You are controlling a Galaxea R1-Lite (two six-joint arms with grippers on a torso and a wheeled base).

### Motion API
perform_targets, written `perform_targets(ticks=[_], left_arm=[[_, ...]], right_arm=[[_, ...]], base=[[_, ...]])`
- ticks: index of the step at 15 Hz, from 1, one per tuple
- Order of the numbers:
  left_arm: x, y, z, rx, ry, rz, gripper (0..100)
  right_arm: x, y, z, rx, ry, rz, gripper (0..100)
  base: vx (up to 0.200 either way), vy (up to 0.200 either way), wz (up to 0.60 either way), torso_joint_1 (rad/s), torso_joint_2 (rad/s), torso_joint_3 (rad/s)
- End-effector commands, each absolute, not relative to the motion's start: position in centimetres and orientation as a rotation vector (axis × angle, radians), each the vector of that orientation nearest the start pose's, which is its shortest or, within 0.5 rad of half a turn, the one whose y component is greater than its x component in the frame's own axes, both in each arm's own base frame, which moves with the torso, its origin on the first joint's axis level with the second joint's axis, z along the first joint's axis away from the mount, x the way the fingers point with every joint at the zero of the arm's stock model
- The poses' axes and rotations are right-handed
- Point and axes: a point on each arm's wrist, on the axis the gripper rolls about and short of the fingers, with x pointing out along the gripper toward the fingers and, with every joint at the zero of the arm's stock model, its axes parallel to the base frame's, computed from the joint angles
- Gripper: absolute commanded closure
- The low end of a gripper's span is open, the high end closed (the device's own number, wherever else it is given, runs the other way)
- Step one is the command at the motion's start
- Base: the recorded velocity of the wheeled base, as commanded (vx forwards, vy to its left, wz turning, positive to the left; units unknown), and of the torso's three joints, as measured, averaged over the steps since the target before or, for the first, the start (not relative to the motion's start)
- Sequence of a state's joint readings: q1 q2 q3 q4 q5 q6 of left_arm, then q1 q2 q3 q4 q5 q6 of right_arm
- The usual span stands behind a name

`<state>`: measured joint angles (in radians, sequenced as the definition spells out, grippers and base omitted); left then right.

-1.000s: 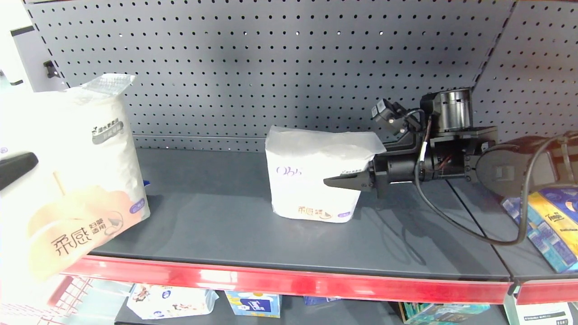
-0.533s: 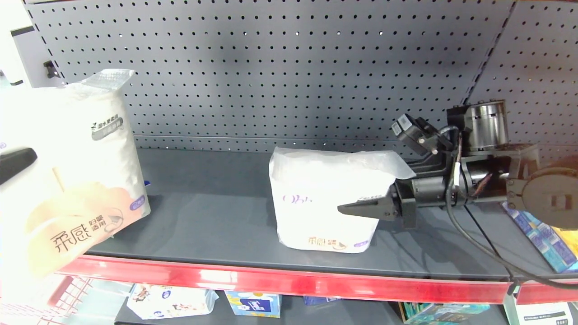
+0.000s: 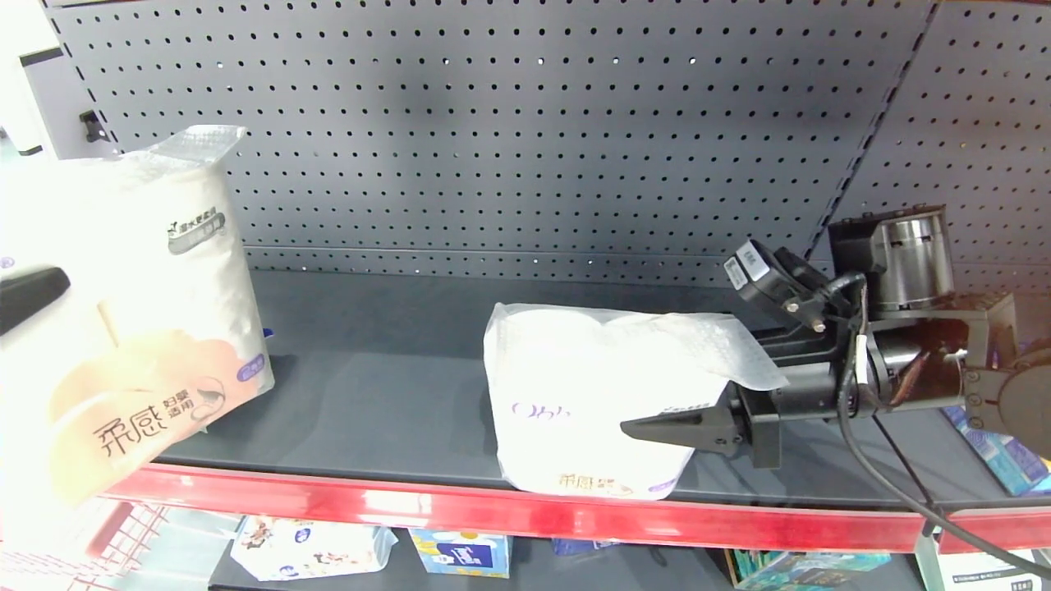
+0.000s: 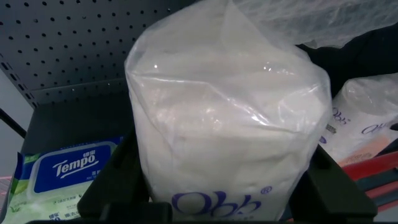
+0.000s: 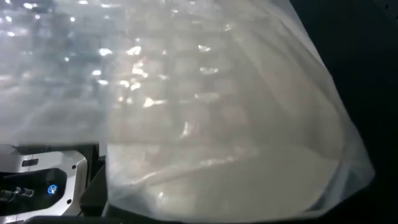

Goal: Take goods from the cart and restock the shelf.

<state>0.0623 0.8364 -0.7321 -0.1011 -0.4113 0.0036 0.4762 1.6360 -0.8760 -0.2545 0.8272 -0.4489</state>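
My left gripper (image 3: 37, 300) is shut on a tall white tissue pack (image 3: 139, 328), held in the air off the left end of the shelf (image 3: 369, 394). In the left wrist view that tissue pack (image 4: 230, 124) sits clamped in the left gripper (image 4: 227, 196), between black fingers (image 4: 115, 186). My right gripper (image 3: 649, 414) is shut on a second white tissue pack (image 3: 566, 386), which rests at the shelf's red front edge (image 3: 410, 505). Clear wrapping of this second pack (image 5: 205, 124) lies close against the right wrist camera.
A grey pegboard (image 3: 493, 123) backs the shelf. Blue tissue packs (image 3: 998, 455) lie at the right end. Goods (image 3: 308, 548) sit on the lower shelf. A red wire cart (image 3: 123, 533) is at the lower left. A green and blue tissue pack (image 4: 62, 177) lies on the shelf.
My right gripper has drawn its tissue pack from the middle of the shelf forward to the red front edge. The left gripper and its pack have stayed put.
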Motion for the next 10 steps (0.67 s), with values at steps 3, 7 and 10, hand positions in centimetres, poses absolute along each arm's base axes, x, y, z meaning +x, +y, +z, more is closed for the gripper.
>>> perform_targets(ticks=[3, 7, 10], left_arm=[[8.26, -0.38, 27.97, 0.002, 0.004, -0.348, 100], [8.26, -0.4, 27.97, 0.002, 0.004, -0.356, 100], [8.25, -0.41, 27.97, 0.002, 0.004, -0.36, 100]], right_arm=[[23.29, 14.41, 18.55, -0.291, 0.258, 1.353, 100], [23.54, 14.54, 18.54, -0.29, 0.259, 1.35, 100], [23.68, 14.58, 18.46, -0.304, 0.26, 1.331, 100]], base=[[0.0, 0.0, 0.0, 0.0, 0.0, 0.0], [0.0, 0.0, 0.0, 0.0, 0.0, 0.0], [0.0, 0.0, 0.0, 0.0, 0.0, 0.0]])
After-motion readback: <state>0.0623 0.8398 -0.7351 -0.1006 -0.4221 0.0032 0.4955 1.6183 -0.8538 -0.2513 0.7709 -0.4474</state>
